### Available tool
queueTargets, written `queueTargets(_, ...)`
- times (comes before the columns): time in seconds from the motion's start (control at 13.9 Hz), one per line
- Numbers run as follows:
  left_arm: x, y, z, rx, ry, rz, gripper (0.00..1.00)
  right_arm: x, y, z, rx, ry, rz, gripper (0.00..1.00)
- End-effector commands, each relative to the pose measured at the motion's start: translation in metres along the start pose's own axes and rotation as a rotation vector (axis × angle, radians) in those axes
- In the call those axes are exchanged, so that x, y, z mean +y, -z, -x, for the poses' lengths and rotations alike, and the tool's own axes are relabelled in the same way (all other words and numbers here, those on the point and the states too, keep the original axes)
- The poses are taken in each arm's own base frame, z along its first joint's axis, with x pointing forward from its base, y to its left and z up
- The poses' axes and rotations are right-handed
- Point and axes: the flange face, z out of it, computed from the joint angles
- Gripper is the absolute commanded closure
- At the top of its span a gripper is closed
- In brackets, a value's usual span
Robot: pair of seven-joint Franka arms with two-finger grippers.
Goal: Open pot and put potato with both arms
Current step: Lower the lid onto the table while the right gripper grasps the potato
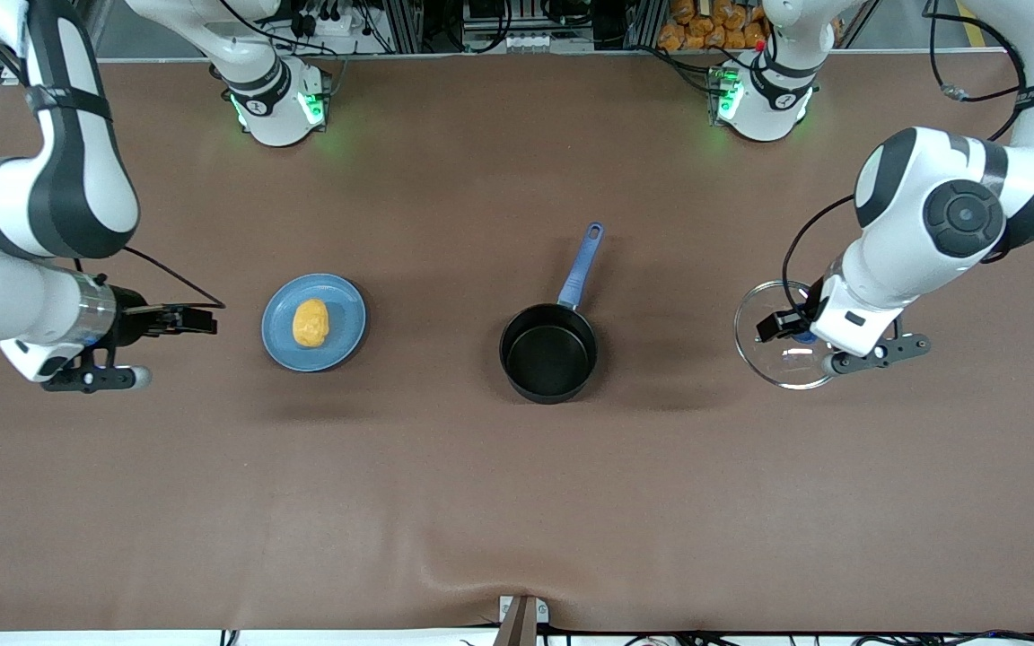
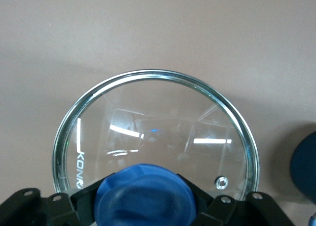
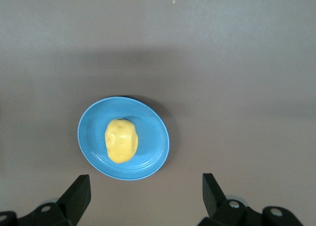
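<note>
Nearest the camera sits the pot, open and empty, in the middle of the table. Its lid is off. The left gripper is clamped on the lid's blue knob, over the left arm's end of the table. The potato lies on a blue plate, toward the right arm's end. The right gripper hangs beside the plate, fingers wide apart and holding nothing.

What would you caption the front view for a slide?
Left gripper holds the glass lid off the open pot.
</note>
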Motion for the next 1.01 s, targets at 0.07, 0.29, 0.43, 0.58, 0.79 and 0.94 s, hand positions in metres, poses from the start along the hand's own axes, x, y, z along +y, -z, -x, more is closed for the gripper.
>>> queueTargets(0.07,-0.007,-0.033,0.005,0.025,-0.014,0.042,0.51,-0.018,-0.052,0.026,0.075,-0.008,-0.001,0.0)
queueTargets(0.29,-0.013,-0.062,0.0,0.044,-0.055,0.049,0.51,-0.044,-0.097,0.031,0.125,-0.024,0.011,0.0)
queueTargets(0.43,-0.026,-0.084,-0.008,0.04,-0.069,0.035,0.51,-0.067,-0.124,0.031,0.093,-0.058,0.02,0.0)
queueTargets(0.58,-0.032,-0.107,-0.014,0.038,-0.081,0.035,0.51,-0.062,-0.151,0.038,0.047,-0.08,0.028,0.0)
queueTargets(0.79,-0.043,-0.136,-0.022,0.042,-0.067,0.041,0.51,-0.061,-0.164,0.043,0.026,-0.078,0.035,0.0)
queueTargets(0.94,-0.041,-0.152,-0.022,0.05,-0.069,0.014,0.51,-0.065,-0.175,0.04,0.027,-0.075,0.038,0.0)
